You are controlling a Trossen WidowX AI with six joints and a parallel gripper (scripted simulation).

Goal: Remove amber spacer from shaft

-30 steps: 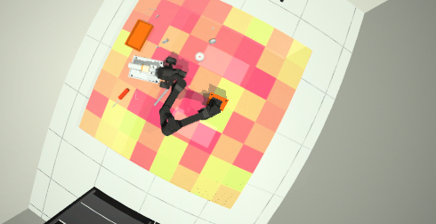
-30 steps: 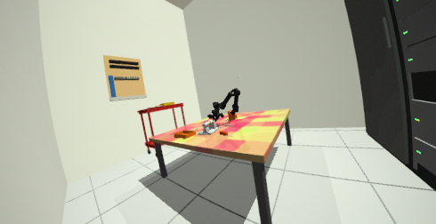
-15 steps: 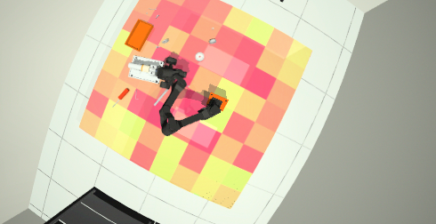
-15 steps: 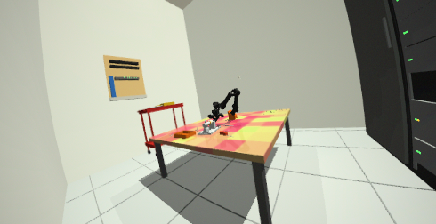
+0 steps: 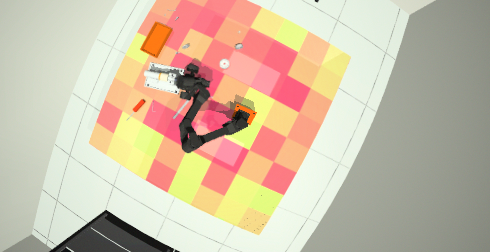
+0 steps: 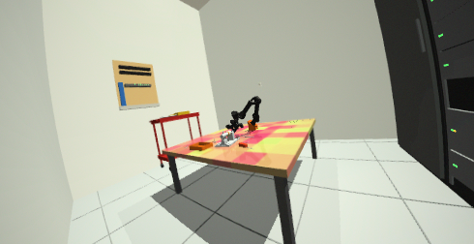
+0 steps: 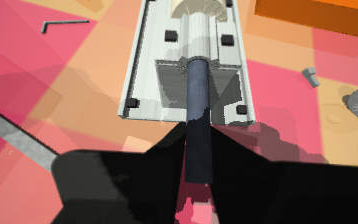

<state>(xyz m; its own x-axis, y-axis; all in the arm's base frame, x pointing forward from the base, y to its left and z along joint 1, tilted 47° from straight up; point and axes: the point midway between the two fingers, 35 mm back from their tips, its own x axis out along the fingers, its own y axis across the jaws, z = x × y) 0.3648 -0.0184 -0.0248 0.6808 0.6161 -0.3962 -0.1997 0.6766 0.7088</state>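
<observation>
Gripping dark shaft [image 7: 198,100] in claw [image 5: 176,79] [image 6: 229,130] [image 7: 192,127]; no readable writing or labels on fixture [image 7: 150,90].

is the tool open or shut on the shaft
Shut on the shaft: in the wrist view the tool's black fingers close in on both sides of the dark shaft, with no gap showing beside it there.
</observation>
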